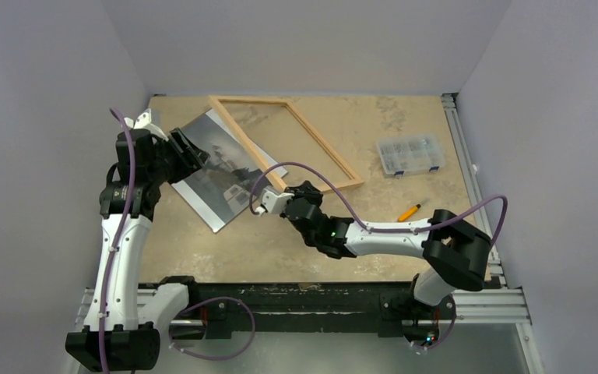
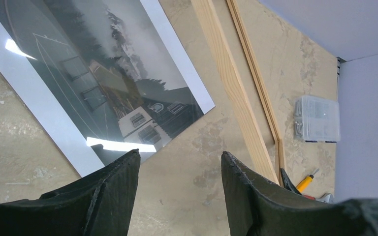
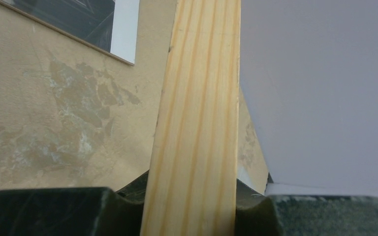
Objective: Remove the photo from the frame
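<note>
While outstretched, right gripper (image 1: 278,196) around frame (image 1: 324,140)

Grey photo (image 1: 218,175), pale wooden frame (image 1: 324,141), mottled table (image 1: 374,132).
The photo has white end bands; the frame shows straight yellowish grain; the table is blotchy beige.

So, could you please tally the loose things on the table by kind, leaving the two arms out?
photo: 1
wooden frame: 1
clear plastic box: 1
orange pen-like tool: 1
Total: 4
</note>
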You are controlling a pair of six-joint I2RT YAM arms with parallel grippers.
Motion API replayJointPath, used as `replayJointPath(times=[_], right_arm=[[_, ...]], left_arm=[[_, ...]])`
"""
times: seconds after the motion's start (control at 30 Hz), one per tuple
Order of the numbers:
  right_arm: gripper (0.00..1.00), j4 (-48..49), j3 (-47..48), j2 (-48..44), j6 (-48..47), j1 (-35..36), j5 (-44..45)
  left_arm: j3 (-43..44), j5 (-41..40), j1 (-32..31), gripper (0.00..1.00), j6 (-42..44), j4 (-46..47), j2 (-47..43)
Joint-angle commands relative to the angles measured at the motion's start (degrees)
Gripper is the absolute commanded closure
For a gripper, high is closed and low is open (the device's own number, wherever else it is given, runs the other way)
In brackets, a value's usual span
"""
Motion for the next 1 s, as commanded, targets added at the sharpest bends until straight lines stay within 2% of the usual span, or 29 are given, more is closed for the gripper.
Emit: replayJointPath(times=[0.0,0.2,0.33,0.4,0.57,0.77,0.97], right_arm=[[1.0,-26.1,4.24,1.39,16.53,1.35,5.95],[1.0,-47.28,10.69,1.84,36.21,4.47,11.3],[1.0,-61.43,14.58,4.9,47.95,5.81,11.07],[1.0,-65.05,15.71,6.89,51.67,6.73,11.22],[1.0,-62.22,15.79,10.24,52.16,7.21,10.37],[1.0,-50.72,16.16,12.65,43.83,6.35,9.25],[1.0,-46.37,16.87,16.3,40.05,2.56,7.74]], left_arm=[[-0.5,1.38,0.4,0.41,0.84,2.8,-1.03],[-1.02,2.82,0.77,0.41,0.34,3.49,-0.99],[-1.33,3.47,1.17,0.41,-0.05,3.91,-1.08],[-1.46,3.62,1.27,0.41,-0.12,4.06,-1.1],[-1.81,3.55,1.26,0.41,-0.38,4.29,-1.28],[-2.25,3.29,1.27,0.41,-0.4,4.56,-1.66],[-2.26,3.27,1.19,0.41,-0.31,4.6,-1.53]])
